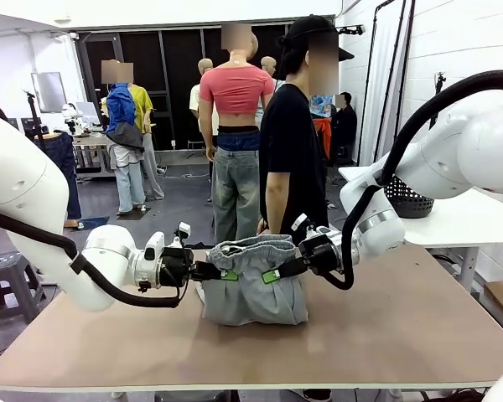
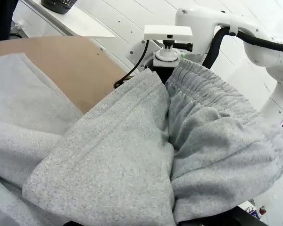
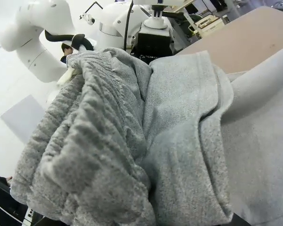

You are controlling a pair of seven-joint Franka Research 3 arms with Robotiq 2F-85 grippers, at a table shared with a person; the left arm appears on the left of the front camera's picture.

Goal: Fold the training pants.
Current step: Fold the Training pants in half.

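Both pincers, the left pincer [image 1: 226, 274] and the right pincer [image 1: 272, 275], are closed on the training pants [image 1: 256, 289], lifting the waistband end above the table [image 1: 419, 327], probably to carry it over for a fold.

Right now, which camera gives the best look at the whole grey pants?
The front view: the training pants show whole there, a bunched bundle lifted between both arms over the table. The two wrist views give close-ups of gathered waistband and folded fabric.
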